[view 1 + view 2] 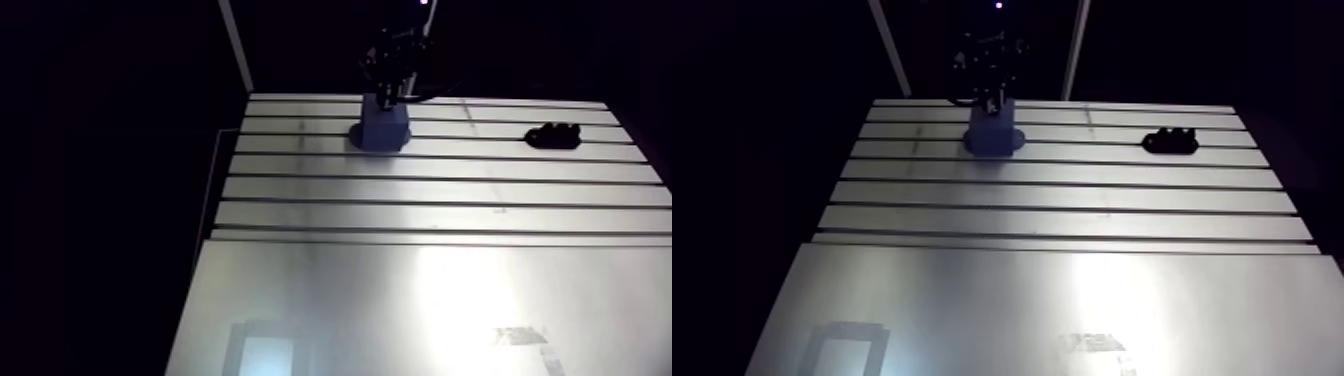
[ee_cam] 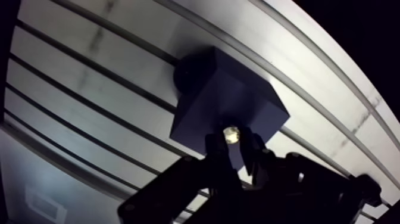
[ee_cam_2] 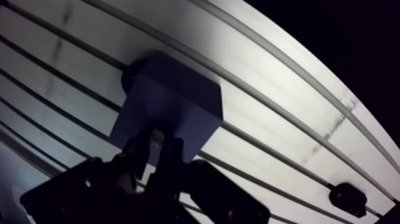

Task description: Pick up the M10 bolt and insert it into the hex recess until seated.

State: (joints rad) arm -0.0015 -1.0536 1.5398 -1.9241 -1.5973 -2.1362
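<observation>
A dark blue block (image 1: 380, 128) on a round base stands on the slotted table (image 1: 420, 200) near its far edge. My gripper (image 1: 390, 92) comes down right over that block. In the wrist view the block (image 2: 229, 98) lies just under and ahead of my gripper (image 2: 233, 143). The two fingers stand close together, shut on a small shiny bolt (image 2: 231, 134) whose bright end shows between them above the block's top face. The hex recess itself is hidden behind the bolt and fingers.
A low black fixture (image 1: 556, 134) with bumps on top lies at the far right of the table, well apart from the block. The near half of the table is a smooth metal plate (image 1: 400, 300) with glare.
</observation>
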